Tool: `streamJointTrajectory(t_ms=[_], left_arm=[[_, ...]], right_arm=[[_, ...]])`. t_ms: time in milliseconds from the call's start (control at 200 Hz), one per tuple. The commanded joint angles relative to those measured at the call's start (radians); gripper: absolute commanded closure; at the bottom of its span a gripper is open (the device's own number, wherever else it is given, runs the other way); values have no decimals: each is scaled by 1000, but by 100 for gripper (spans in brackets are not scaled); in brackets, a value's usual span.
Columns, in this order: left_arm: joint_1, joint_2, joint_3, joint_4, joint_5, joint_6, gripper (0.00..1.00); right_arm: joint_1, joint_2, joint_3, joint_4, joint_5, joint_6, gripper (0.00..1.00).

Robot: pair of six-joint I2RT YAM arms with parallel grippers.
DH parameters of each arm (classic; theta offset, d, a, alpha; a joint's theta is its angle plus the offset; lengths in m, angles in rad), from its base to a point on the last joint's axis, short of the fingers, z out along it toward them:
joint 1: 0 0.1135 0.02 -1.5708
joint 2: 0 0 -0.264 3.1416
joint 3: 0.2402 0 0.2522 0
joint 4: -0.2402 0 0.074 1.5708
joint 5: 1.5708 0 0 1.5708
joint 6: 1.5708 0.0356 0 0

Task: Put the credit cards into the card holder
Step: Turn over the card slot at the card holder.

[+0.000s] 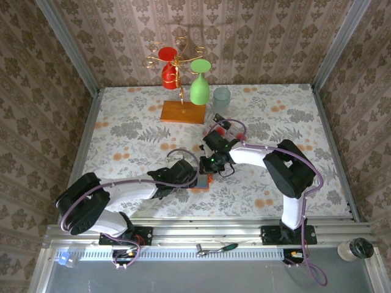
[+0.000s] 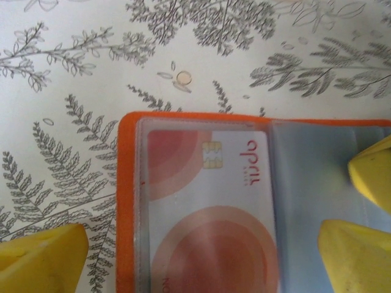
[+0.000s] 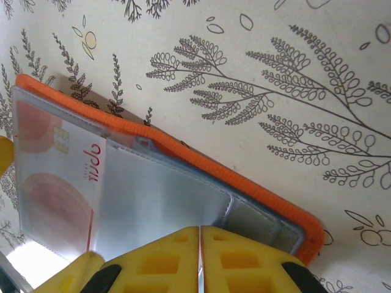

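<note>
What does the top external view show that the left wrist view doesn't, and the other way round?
Top external adds both arms, the glass rack with a red and a green glass, and a pale tumbler. Left wrist adds a credit card behind the clear sleeve, its gold chip, and the yellow fingers of the open left gripper. Both show the orange card holder on the floral tablecloth.

The left arm [image 1: 122, 192] is lying stretched rightward, the left gripper [image 2: 201, 244] holding its fingers wide apart. The right arm [image 1: 269, 157] is sitting bent leftward, the right gripper [image 3: 200, 244] pressing its pads together, apparently fully closed.
</note>
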Motion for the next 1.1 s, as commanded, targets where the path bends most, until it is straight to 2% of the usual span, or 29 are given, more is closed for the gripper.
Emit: streamJointTrajectory(t_ms=[0, 230, 370, 525, 875, 1095], left_arm=[[-8, 18, -24, 0, -23, -17, 7], [-8, 30, -48, 26, -20, -24, 20], [-10, 29, -56, 37, -19, -29, 23], [-12, 26, -63, 42, -21, -34, 23], [-11, 14, -66, 39, -23, -35, 23], [-13, 13, -60, 38, -25, -30, 23]], right_arm=[[-1, 28, 10, 6, -31, 18, 88], [-1, 5, 7, 6, -36, 25, 85], [-1, -54, -14, 24, -16, 45, 69], [-1, -110, -58, 63, 16, 84, 60], [2, -64, -69, 124, -20, 126, 58], [3, -9, -30, 134, -59, 125, 62]])
